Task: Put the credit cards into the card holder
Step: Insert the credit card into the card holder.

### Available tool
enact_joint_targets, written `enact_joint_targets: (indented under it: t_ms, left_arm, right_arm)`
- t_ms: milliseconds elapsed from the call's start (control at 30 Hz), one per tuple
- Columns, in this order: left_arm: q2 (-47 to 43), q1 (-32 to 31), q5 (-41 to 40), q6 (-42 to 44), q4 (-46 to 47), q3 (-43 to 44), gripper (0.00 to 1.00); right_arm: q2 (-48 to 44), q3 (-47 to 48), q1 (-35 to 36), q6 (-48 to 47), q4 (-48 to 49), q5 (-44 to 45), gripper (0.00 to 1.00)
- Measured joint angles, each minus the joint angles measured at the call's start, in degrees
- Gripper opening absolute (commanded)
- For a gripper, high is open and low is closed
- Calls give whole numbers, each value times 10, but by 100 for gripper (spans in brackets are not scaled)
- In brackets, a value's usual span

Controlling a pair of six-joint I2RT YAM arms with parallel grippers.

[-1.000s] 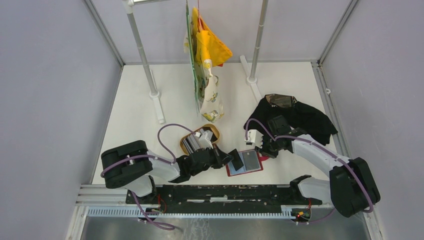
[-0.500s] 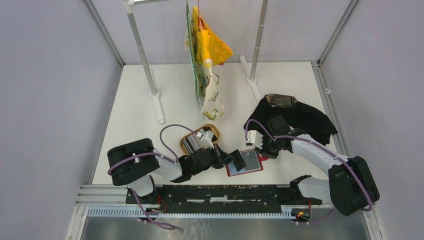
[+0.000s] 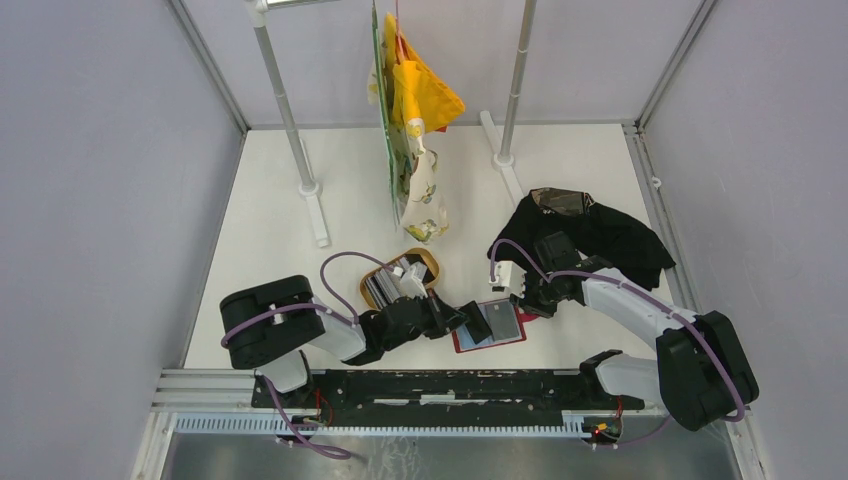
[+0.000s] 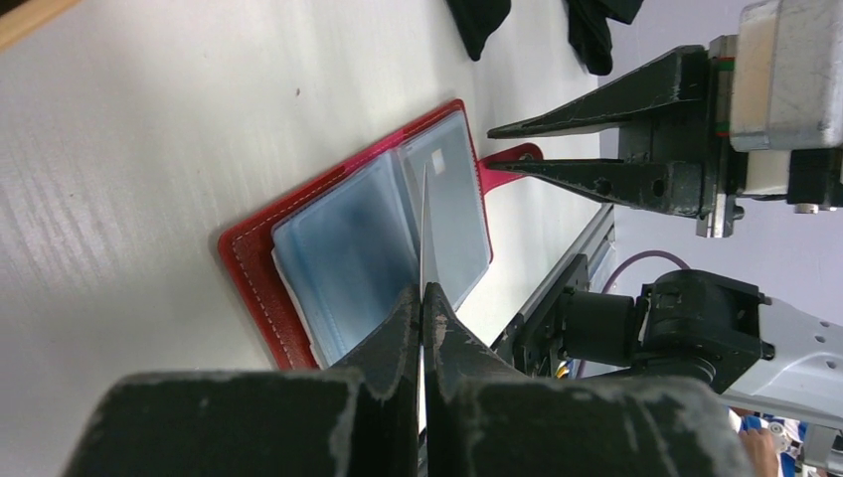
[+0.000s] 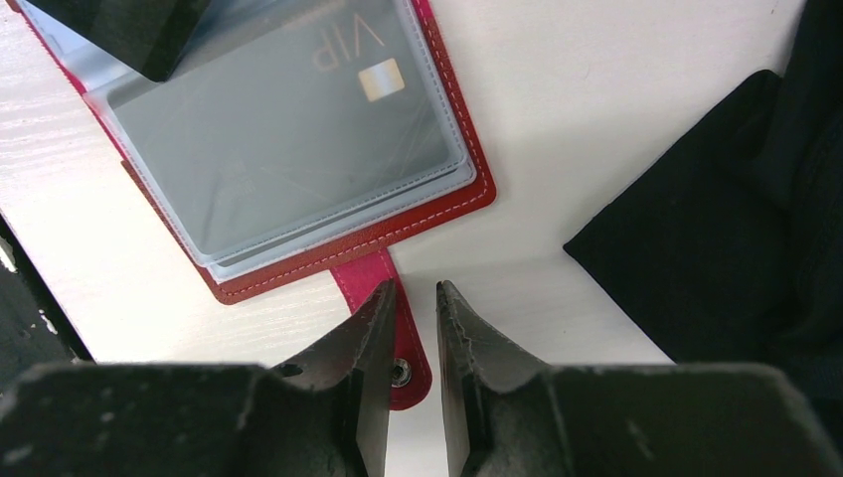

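pinching a dark card (image 5: 124,30) edge-on, left gripper (image 4: 421,298) was clamped tight on it. the card's edge hung just above the open card holder (image 4: 253,278), roughly over the fold between its clear sleeves. edge-first angle looked chosen so it could slide into a sleeve mouth rather than land flat on top.

holder lay opened flat on the table near the front rail, between the two grippers. one grey vip card (image 5: 298,149) sat in a sleeve already.

right gripper (image 5: 411,288) was at the holder's far edge, jaws a narrow gap apart with bare table showing between them, gripping nothing. one finger sat over the red snap tab (image 5: 356,281), probably to stop the holder skating. couldn't tell if it actually pressed down.

beyond the left gripper, tan tray (image 3: 432,262) held more cards (image 3: 385,287). black cloth (image 3: 610,235) lay bunched behind the right arm.

table (image 3: 270,220) was white, matte, faint grain. further back stood two metal uprights (image 3: 285,110) with yellow and patterned cloths (image 3: 420,100) hanging between them. plain grey walls all round.
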Motion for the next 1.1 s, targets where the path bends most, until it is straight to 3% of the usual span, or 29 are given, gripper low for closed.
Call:
enact_joint_targets:
  t_ms: [1100]
  left_arm:
    - [32, 3, 24, -14, -32, 26, 2]
  right_arm:
    - [9, 0, 1, 0, 2, 0, 26]
